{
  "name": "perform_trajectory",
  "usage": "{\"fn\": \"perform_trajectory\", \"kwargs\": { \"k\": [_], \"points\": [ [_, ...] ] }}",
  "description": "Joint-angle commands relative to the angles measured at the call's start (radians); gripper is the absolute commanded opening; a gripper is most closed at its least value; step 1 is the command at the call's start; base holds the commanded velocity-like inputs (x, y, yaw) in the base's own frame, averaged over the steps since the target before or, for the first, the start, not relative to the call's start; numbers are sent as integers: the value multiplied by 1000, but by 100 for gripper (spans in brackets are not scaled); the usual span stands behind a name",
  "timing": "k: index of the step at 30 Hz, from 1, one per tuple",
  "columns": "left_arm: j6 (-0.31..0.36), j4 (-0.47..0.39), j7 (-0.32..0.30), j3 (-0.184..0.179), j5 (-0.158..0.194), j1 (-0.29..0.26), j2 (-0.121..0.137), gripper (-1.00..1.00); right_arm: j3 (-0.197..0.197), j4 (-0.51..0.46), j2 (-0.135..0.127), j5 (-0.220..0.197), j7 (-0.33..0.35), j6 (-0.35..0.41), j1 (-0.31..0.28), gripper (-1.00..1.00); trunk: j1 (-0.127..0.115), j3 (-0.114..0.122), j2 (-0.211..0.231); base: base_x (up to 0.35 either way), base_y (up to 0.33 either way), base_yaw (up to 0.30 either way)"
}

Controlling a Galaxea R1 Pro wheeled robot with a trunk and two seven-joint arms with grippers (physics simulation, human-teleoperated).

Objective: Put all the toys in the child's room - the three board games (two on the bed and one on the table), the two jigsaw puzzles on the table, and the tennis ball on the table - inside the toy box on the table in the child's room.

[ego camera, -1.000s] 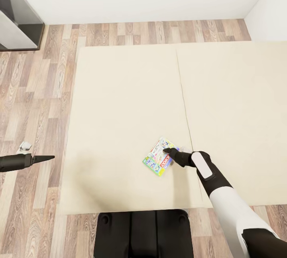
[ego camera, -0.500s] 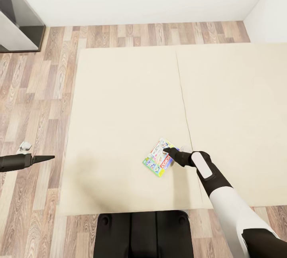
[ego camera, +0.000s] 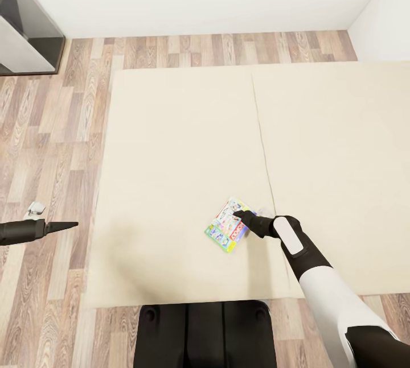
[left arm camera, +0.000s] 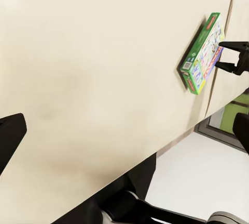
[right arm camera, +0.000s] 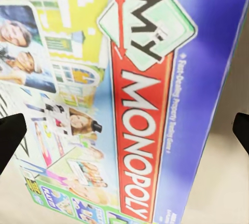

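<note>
While the My Monopoly box (ego camera: 228, 224) lies near the bed (ego camera: 171, 146) front edge, bare bedding all around, the right gripper (ego camera: 244, 219) straddles its right edge, fingers spread wide, unclosed

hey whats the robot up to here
The robot is leaning over the cream bed and reaching its right gripper down at a colourful Monopoly board game lying flat there. The open fingers sit on either side of the box's edge, so it looks poised to grab it, not yet gripping. The left gripper hangs idle over the wood floor beside the bed.
</note>
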Motion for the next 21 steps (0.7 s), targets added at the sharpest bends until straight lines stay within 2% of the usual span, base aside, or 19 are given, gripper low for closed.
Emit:
{"fn": "perform_trajectory", "kwargs": {
  "k": [1, 21],
  "points": [
    [10, -1, -8, 4, -11, -1, -1, 100, 2, -1, 0, -11, -10, 2, 0, 100, 1, -1, -2, 0, 22, 0],
    [11, -1, -8, 4, -6, -1, -1, 100, 2, -1, 0, -11, -10, -1, 0, 100, 1, -1, -2, 0, 3, 0]
  ]
}}
